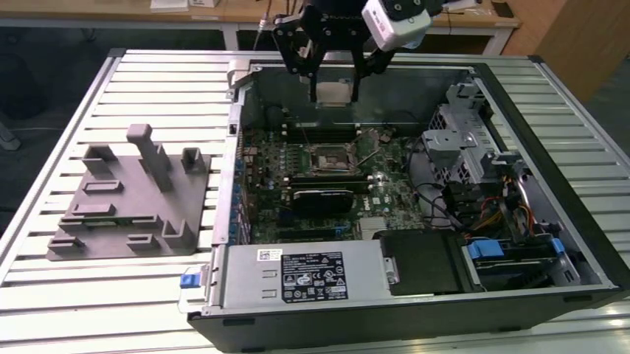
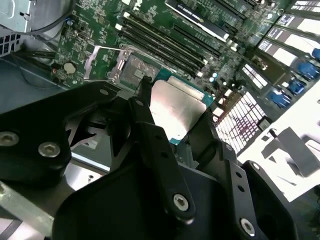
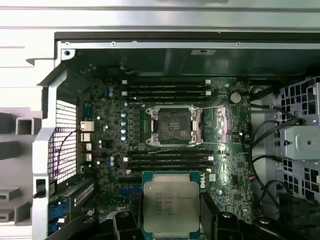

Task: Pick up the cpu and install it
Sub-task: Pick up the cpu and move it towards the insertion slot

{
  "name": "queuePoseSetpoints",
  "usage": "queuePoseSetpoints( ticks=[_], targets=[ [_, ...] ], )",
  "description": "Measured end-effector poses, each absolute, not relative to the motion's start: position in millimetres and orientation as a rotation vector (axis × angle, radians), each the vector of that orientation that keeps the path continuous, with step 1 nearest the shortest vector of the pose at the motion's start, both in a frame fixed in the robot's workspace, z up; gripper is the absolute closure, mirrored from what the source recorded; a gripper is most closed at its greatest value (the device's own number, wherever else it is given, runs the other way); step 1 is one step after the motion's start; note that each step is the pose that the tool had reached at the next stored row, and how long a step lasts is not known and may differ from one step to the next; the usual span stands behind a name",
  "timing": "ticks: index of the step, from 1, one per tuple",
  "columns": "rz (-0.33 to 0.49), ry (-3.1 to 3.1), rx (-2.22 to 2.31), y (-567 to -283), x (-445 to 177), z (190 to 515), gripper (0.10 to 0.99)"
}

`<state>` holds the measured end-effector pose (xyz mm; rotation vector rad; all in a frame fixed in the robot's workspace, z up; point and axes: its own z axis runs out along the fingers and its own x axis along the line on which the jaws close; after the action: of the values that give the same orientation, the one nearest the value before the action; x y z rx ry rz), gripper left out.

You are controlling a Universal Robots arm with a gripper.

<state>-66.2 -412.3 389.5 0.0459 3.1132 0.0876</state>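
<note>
- Exterior view: the end effector (image 1: 334, 98) is hanging above the open computer case (image 1: 551, 99), clamped on the cpu (image 1: 333, 90), which is sitting flat between its two fingers.
- The socket (image 1: 328, 156) is lying below the end effector and a little nearer the camera, well apart from the chip.
- Step in hand, as I judge it: pickup is done and the cpu is being carried to the socket, not yet seated.
- The case is resting on a slatted metal desk (image 1: 147, 81). A grey fixture (image 1: 128, 195) is sitting on the desk well off toward the exterior view's left of the end effector. Wooden benches (image 1: 246, 11) are standing behind it.
- Second wrist view: the fingers (image 2: 150, 130) are pressing on opposite edges of the cpu (image 2: 175, 107), pale metal top facing the camera.
- The socket (image 2: 132, 70) is showing just beyond the fingertips, with its load plate (image 2: 100, 62) apparently swung open. The memory slots (image 2: 160, 42) are running alongside.
- First wrist view: the cpu (image 3: 171, 202) is sitting level in the end effector (image 3: 171, 219), edges roughly parallel to the socket (image 3: 172, 125) ahead of it on the motherboard (image 3: 110, 130).
- Judgement: seating is calling for centring the chip over the socket, keeping it square and level, then a gentle straight descent, since a tilt could be damaging the contacts.
- A drive cage (image 3: 300, 135) and cables (image 3: 270, 130) are sitting off to one side of the end effector, apart from the path.
</note>
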Motion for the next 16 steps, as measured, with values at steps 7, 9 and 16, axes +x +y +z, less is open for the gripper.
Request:
queuePoseSetpoints(
  ticks=[7,9,16],
  targets=[
    [0.088,3.113,0.046,-412.2,-62.3,376.7,0.545],
    [0.088,3.113,0.046,-412.2,-61.7,373.1,0.545],
    [0.088,3.113,0.046,-411.9,-60.3,360.4,0.545]
  ],
)
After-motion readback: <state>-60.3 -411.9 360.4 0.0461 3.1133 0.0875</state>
